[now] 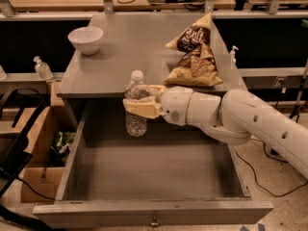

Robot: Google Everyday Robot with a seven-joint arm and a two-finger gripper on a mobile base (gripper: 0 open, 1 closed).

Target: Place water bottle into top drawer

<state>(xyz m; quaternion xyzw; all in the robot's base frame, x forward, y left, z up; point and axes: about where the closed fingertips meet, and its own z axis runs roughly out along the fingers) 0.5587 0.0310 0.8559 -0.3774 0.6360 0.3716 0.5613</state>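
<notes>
The water bottle (135,104) is clear ribbed plastic with a white cap. It is held upright over the back left part of the open top drawer (154,177), its base well above the drawer floor. My gripper (140,103) is shut on the bottle's middle, its cream fingers wrapped around it. My white arm reaches in from the right. The drawer is wide and grey, pulled fully out, with a small metal pull (154,221) on its front panel. Nothing lies inside the drawer.
A white bowl (85,39) stands at the counter's (130,47) back left. Two chip bags (195,57) lie at the counter's right. A small pump bottle (42,68) stands on a ledge to the left. Cardboard boxes (33,143) sit on the floor at left.
</notes>
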